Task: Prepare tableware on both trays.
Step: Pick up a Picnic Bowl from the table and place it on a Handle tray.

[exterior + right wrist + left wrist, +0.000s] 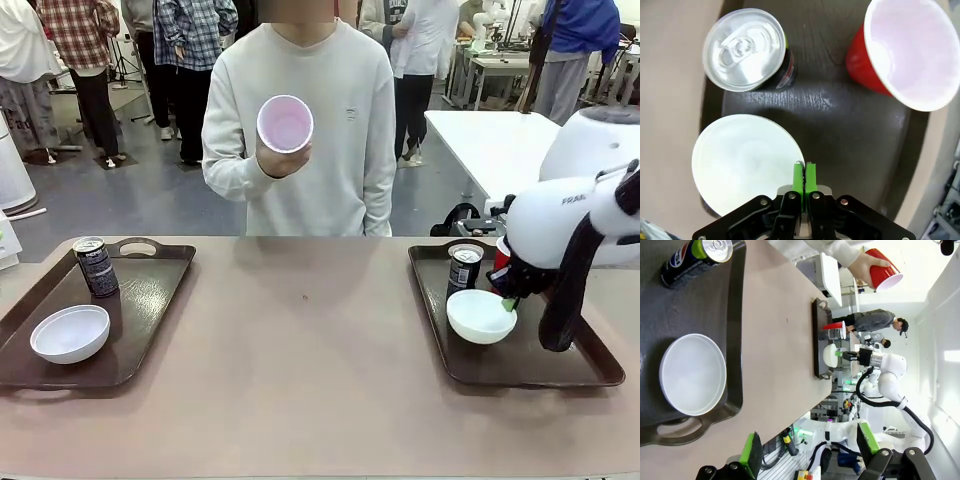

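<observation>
On the right tray (pixel 590 372), near its far edge, a black can (pixel 464 268) and a red cup (pixel 900 55) stand side by side, with a white bowl (pixel 481 316) just in front of them toward the near edge. Above that bowl's rim hangs the right gripper (pixel 805 176), its green pads pressed together on it. That tray looks fully set.

Over on the left tray (pixel 150 330), another can (pixel 96 266) stands by the far edge and a second bowl (pixel 70 333) sits toward the near edge, but no cup. The left gripper (pixel 807 450) hovers clear of that tray, jaws spread wide and empty.

Across the table, the person's hand (pixel 280 160) holds up the second red cup (pixel 285 123), its white inside facing the robot. I'd say the handover is the step in hand: the left arm needs to reach across, take the cup by its wall, and stand it on the left tray's bare part beside the can.
</observation>
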`<state>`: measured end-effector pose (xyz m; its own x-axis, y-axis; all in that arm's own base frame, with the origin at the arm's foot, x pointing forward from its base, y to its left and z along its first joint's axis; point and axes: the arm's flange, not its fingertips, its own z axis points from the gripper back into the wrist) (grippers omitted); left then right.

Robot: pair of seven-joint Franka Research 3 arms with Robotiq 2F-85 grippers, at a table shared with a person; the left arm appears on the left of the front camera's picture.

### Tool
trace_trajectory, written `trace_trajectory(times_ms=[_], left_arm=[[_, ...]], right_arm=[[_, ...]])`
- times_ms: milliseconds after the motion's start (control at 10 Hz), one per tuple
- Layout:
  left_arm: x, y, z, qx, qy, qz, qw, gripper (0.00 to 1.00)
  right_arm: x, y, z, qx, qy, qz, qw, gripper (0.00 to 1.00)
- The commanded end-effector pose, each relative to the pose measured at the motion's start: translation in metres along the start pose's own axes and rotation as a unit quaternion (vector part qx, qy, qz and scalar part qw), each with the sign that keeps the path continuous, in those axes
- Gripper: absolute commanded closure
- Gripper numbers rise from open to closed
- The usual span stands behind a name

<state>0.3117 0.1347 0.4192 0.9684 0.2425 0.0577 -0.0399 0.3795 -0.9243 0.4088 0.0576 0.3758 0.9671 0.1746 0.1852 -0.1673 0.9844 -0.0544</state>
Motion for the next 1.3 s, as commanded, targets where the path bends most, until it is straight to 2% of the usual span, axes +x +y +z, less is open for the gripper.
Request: trace_trajectory(times_ms=[0,100,200,300,400,600,700,1000,1200], left_arm=[[-0.001,-0.001,0.000,-0.010,-0.003,-0.003,1.000,0.00],[-0.001,-0.001,0.000,-0.010,-0.003,-0.003,1.000,0.00],[-0.001,-0.001,0.000,-0.010,-0.003,-0.003,1.000,0.00],[-0.001,-0.001,0.000,-0.010,-0.003,-0.003,1.000,0.00],[-0.001,-0.001,0.000,-0.010,-0.003,-0.003,1.000,0.00],[-0.001,-0.001,0.000,-0.010,-0.003,-0.003,1.000,0.00],[-0.001,-0.001,0.000,-0.010,-0.003,-0.003,1.000,0.00],[-0.001,-0.001,0.000,-0.010,-0.003,-0.003,1.000,0.00],[-0.001,-0.001,0.000,-0.010,-0.003,-0.003,1.000,0.00]], right_arm=[[-0.018,0.001,-0.019,-0.030,0.006,-0.013,0.999,1.00],[-0.018,0.001,-0.018,-0.037,0.013,-0.011,0.999,1.00],[-0.016,0.002,-0.013,-0.033,0.013,-0.011,0.999,0.48],[-0.016,0.004,-0.003,-0.033,0.006,-0.010,0.999,0.44],[-0.016,0.006,0.005,-0.032,0.001,-0.010,0.999,0.00],[-0.015,0.009,0.021,-0.028,-0.006,-0.013,1.000,0.00],[-0.016,0.011,0.030,-0.021,0.000,-0.024,0.999,0.54],[-0.032,0.031,0.080,0.035,0.031,-0.083,0.995,0.25],[-0.049,0.043,0.116,0.059,0.027,-0.108,0.992,0.05]])
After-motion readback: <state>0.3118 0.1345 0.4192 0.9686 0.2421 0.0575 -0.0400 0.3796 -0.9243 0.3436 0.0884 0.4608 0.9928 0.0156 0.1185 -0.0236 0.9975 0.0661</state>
